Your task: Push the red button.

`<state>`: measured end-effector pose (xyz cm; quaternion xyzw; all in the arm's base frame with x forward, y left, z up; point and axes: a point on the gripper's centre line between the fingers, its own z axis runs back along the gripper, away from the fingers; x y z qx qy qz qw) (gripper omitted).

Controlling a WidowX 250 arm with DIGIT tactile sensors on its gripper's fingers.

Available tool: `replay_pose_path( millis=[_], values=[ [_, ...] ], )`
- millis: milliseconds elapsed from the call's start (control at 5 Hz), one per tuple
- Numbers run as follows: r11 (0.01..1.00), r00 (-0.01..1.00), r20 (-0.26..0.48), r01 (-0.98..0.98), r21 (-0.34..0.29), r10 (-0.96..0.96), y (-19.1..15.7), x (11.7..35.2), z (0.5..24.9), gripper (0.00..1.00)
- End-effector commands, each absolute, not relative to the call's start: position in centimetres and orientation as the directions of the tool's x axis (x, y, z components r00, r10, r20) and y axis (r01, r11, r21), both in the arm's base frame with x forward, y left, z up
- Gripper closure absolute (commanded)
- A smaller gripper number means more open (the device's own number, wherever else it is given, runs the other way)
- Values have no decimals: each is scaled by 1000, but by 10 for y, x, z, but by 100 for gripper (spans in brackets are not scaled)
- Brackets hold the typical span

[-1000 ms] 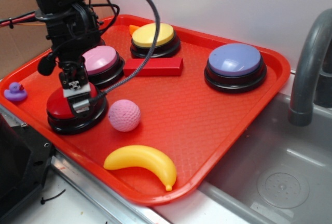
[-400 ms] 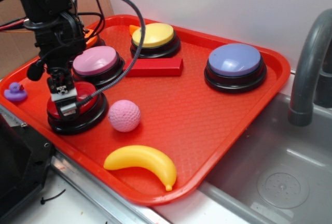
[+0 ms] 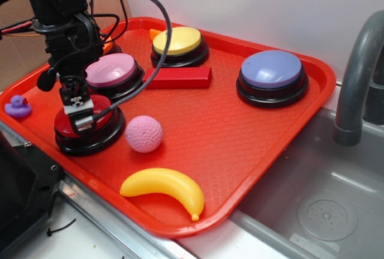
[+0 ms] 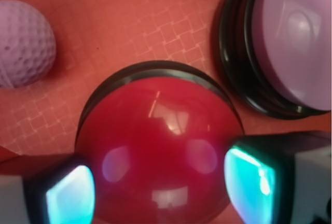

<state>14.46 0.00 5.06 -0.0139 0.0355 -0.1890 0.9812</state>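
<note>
Exterior view, item: my end effector [image 3: 82, 121], fingers spread and holding nothing, had shifted left across the red button [image 3: 90, 128], now resting atop its dome, press apparently underway.

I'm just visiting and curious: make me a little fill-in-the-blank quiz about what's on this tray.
1. The fingers straddle the ____ button.
2. The ball next to that button is ____.
3. The fruit near the front edge of the tray is a ____.
4. The button nearest the faucet is ____.

Missing words: red; pink; banana; purple
</note>
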Motion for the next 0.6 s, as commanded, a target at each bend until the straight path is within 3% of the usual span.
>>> replay_pose_path(
  millis=[0, 400],
  values=[
    [935, 932, -73, 354, -27, -355, 3, 143, 62, 0],
    [963, 963, -13, 270, 15, -270, 13, 147, 90, 0]
  ],
)
